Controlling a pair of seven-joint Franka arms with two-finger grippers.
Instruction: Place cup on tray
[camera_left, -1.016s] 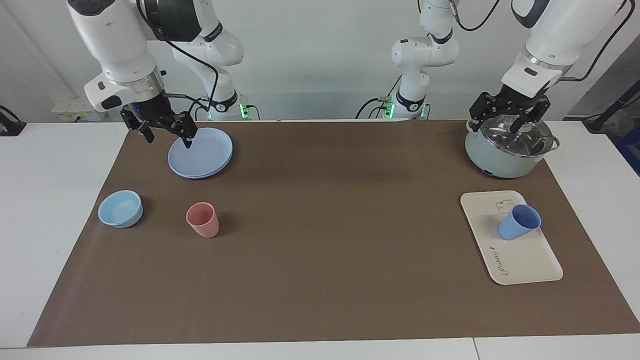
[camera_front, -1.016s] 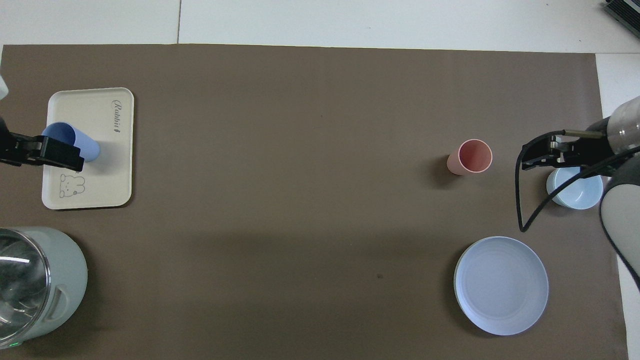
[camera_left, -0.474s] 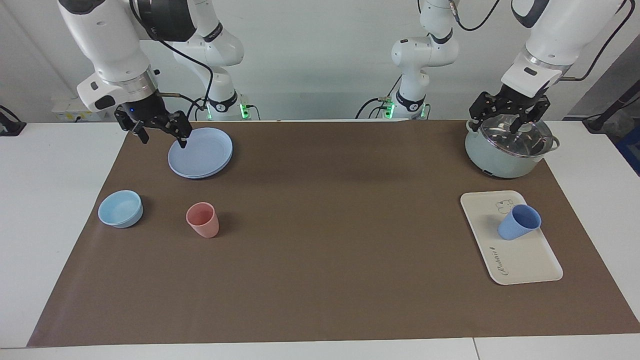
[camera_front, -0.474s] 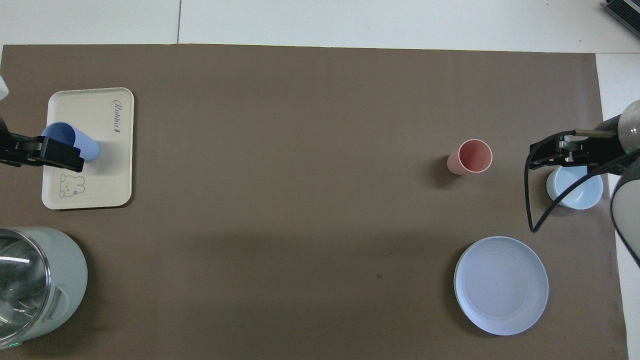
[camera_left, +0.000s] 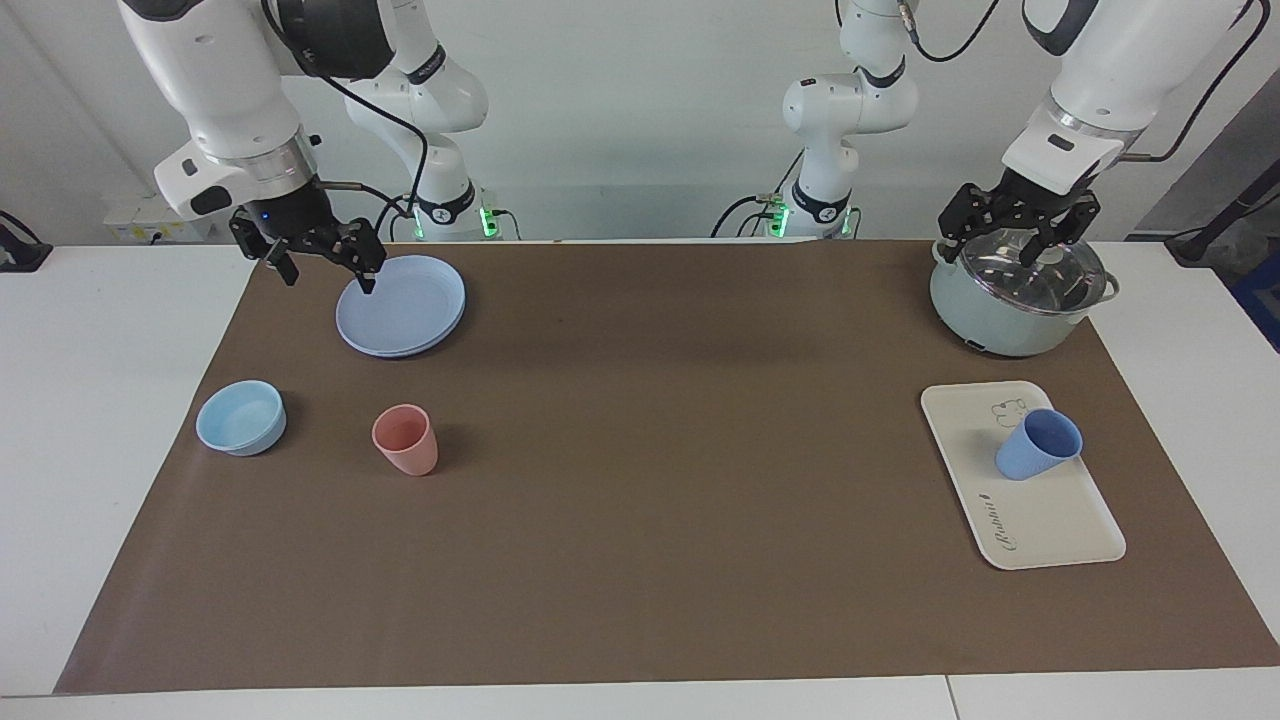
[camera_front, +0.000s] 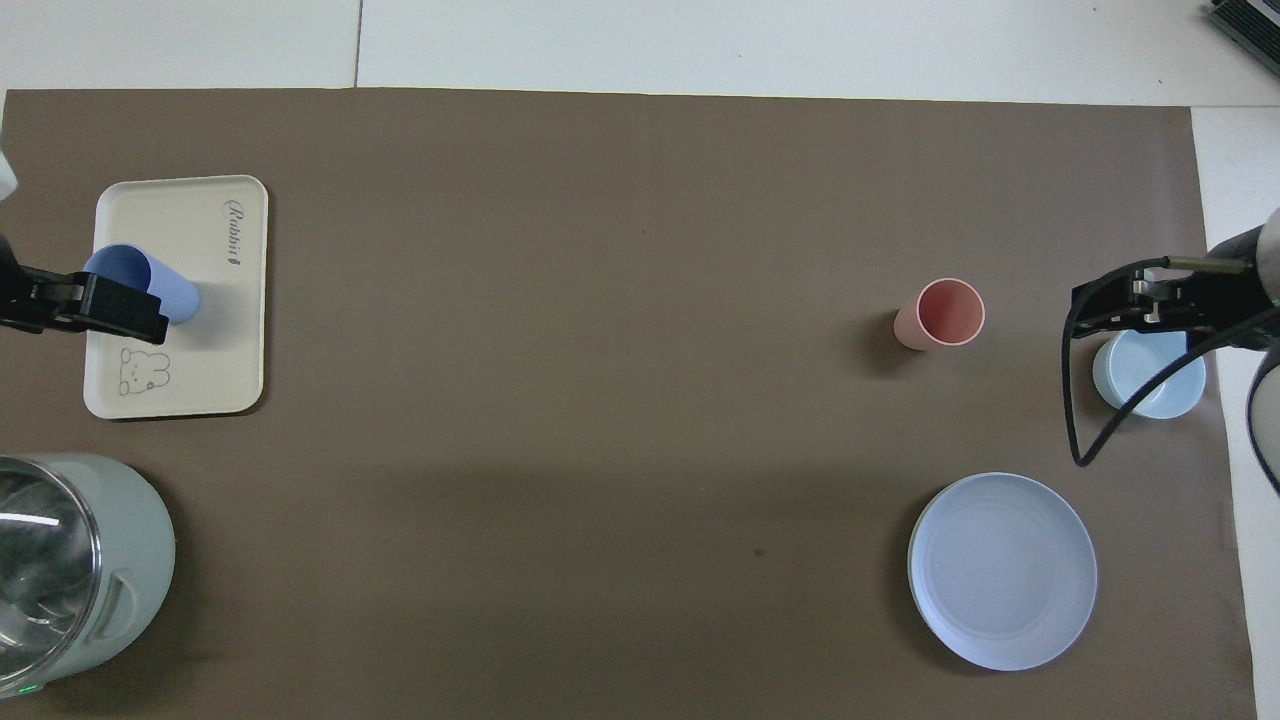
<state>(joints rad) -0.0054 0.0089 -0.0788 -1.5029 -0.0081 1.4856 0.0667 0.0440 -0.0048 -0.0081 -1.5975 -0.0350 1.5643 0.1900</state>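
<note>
The left gripper (camera_left: 1018, 243) is held high above the tray's side of the table, at upper right of the facing view, jaws spread and empty. The right gripper (camera_left: 325, 270) is held at upper left high up near the bowl and pink tumbler, jaws likewise spread. The small periwinkle-blue plastic tumbler (camera_left: 1038, 446) is seen standing on the flat cream-white rectangular tray (camera_left: 1050, 520) at right.

Periwinkle cup (camera_left: 1038, 445), cream tray (camera_left: 1050, 520)

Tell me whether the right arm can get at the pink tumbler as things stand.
Probably yes. The pink tumbler stands upright, apart from the bowl and plate, and the right gripper hangs open high up near the bowl and tumbler, holding nothing.
</note>
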